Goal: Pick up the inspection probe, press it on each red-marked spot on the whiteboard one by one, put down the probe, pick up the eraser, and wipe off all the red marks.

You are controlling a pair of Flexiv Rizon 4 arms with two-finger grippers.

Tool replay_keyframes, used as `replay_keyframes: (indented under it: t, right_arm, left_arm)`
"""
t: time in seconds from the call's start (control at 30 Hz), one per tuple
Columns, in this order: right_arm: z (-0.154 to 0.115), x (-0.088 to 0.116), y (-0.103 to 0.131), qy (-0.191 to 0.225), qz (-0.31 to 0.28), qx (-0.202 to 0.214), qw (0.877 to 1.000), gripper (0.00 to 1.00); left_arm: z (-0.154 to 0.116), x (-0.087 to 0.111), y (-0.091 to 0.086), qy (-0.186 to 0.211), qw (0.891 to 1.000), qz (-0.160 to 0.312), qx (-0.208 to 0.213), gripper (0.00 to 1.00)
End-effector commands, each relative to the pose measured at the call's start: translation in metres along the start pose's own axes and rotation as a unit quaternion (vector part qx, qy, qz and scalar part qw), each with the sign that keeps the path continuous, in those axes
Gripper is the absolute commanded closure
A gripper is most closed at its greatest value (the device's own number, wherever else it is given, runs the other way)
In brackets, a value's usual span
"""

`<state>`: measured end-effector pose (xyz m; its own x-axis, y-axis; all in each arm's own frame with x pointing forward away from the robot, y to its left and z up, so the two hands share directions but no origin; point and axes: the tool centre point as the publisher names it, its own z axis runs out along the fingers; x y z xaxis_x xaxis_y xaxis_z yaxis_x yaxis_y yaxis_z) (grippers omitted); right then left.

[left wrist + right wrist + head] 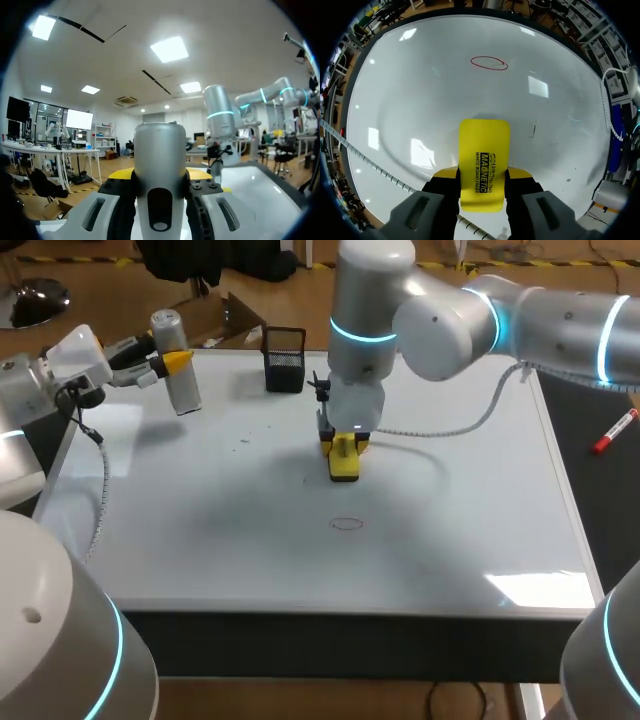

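Basket (284, 362) stands between left gripper's (172, 363) probe (184, 395) and right gripper's (344, 446) eraser (345, 466).

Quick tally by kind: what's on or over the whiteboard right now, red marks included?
probe: 1
eraser: 1
black mesh holder: 1
red mark: 1
Total: 4

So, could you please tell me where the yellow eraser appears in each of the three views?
Head view: the eraser is in the middle of the whiteboard, held by the right gripper.
Left wrist view: I cannot make it out; the probe in the left gripper fills the foreground.
Right wrist view: the eraser is between that gripper's fingers.
Shared landmark: the red oval on the board, ahead of the eraser.
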<state>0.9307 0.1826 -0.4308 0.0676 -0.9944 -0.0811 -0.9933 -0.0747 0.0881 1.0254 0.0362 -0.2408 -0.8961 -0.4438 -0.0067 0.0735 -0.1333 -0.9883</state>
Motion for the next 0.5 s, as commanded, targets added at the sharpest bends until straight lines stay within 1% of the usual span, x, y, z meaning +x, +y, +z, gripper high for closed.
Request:
replay_keyframes:
  t: [0.03, 0.33, 0.5]
  right_arm:
    - [0.006, 0.005, -0.002, 0.008, 0.000, -0.007, 1.000, 1.00]
    - [0.011, 0.028, 0.005, 0.020, 0.014, -0.014, 1.000, 1.00]
    - [0.013, 0.046, 0.010, 0.025, 0.031, -0.017, 0.999, 1.00]
  left_arm:
    - [0.000, 0.001, -0.001, -0.001, 1.000, 0.001, 0.001, 1.00]
    - [0.000, 0.001, -0.001, -0.001, 1.000, 0.001, 0.001, 1.00]
    - [0.000, 0.001, -0.001, -0.001, 1.000, 0.001, 0.001, 1.00]
